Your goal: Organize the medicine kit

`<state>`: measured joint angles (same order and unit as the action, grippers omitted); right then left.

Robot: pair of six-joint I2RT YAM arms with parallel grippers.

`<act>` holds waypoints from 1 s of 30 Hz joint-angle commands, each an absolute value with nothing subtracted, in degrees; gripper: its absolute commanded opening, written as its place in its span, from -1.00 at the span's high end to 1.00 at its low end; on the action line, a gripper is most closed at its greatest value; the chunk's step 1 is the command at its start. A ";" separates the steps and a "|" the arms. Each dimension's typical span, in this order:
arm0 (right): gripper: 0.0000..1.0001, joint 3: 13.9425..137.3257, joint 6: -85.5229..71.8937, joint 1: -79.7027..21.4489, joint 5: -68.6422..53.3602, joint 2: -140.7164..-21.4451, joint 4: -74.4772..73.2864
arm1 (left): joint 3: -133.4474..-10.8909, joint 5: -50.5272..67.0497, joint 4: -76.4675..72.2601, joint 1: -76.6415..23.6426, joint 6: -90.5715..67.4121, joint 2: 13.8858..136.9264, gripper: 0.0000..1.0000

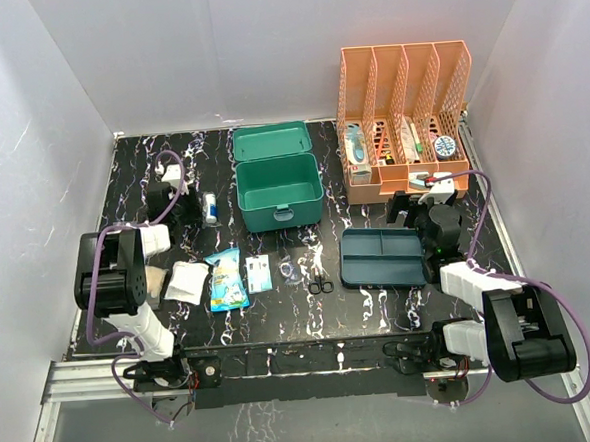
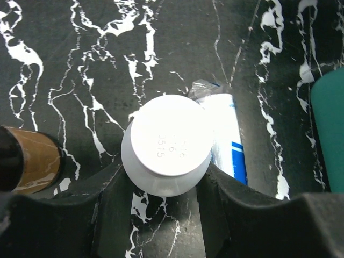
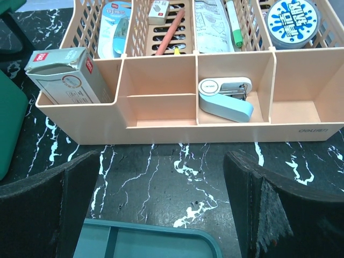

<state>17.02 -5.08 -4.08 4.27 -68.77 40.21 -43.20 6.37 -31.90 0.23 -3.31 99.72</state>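
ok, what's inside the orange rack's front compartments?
A grey carton sits in the leftmost one and a blue-white stapler lies in the third. The others show bare floor; the front wall of the orange rack hides their near edges.

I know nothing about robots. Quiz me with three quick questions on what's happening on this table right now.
1. True or false: the left gripper has nothing between its fingers.
2. The lid of the medicine kit is: A) latched shut, B) open, C) lying apart from the box.
3. Fill in: the ___ gripper is open, with nothing held between its fingers.

Key: 1 false, a white bottle sits between them; 2 B; 3 right gripper.
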 commanded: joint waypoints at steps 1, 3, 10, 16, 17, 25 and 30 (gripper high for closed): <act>-0.97 17.21 -5.44 -4.31 3.21 -66.09 40.57 | -48.82 12.86 -19.65 -0.26 1.45 94.51 1.00; -0.96 17.41 -5.68 -4.29 3.01 -65.23 39.74 | -52.86 14.61 -12.73 -0.25 4.75 92.73 1.00; -0.96 18.54 -6.42 -4.31 1.68 -62.08 35.99 | -70.96 20.89 11.25 -0.33 16.42 90.26 1.00; -0.96 18.98 -6.98 -4.45 1.33 -58.62 32.26 | -86.35 24.72 30.34 -4.80 25.46 93.07 1.00; -0.96 19.03 -7.02 -4.40 1.40 -58.08 31.74 | -88.43 24.47 33.14 -6.46 27.65 93.87 1.00; -0.96 19.16 -7.55 -4.56 2.57 -53.62 27.12 | -99.40 17.26 44.38 -21.09 34.14 102.08 1.00; -0.96 19.16 -7.41 -4.61 2.84 -51.63 24.55 | -105.25 11.84 46.89 -26.97 37.94 108.95 1.00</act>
<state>17.06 -7.18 -4.29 1.91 -53.54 25.61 -99.90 17.28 41.06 -24.27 33.28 105.78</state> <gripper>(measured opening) 0.983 0.423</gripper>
